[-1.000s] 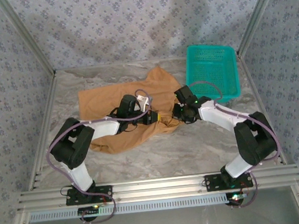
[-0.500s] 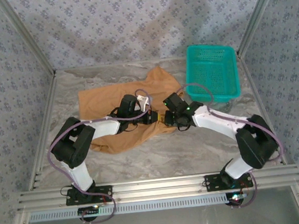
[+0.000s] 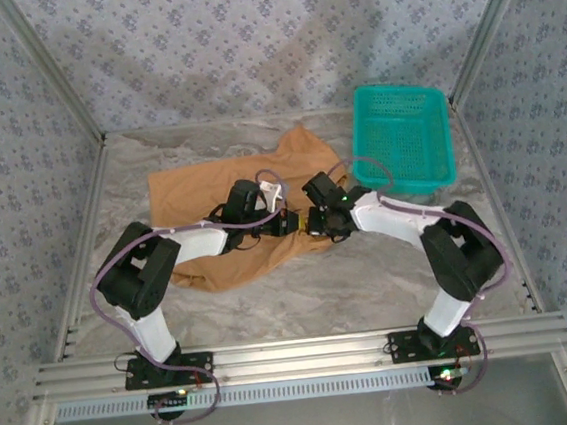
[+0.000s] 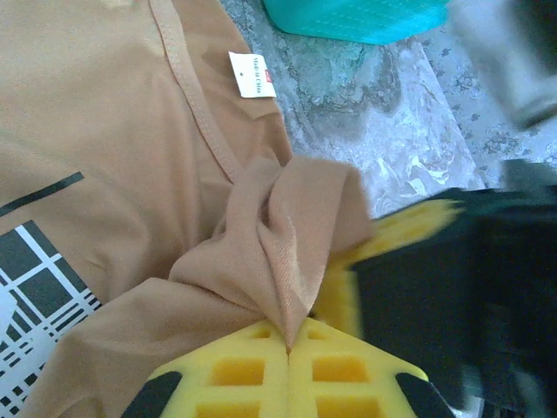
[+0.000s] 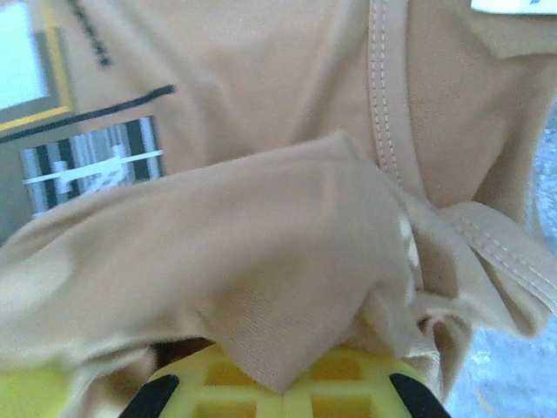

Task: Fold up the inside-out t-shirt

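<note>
Fingertips (image 3: 308,220) meet mid-table in the top view: your left gripper (image 3: 298,221) and right gripper (image 3: 317,219) both pinch the tan inside-out t-shirt (image 3: 201,190), which is spread toward the table's (image 3: 370,274) far-left corner. The pinch itself is hard to make out.

Left wrist: yellow fingers (image 4: 244,374) are closed on a bunched fold. The white label's (image 4: 252,74) print looks like "Made in China". The right gripper (image 4: 392,235) is blurred.

Right wrist: its fingers (image 5: 348,374) are clamped on fabric, beside a stitched neck seam (image 5: 387,96) and a striped print (image 5: 91,165).

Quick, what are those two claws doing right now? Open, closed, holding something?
Left gripper: closed, pinching a fold of the t-shirt.
Right gripper: closed, pinching the same t-shirt.
</note>
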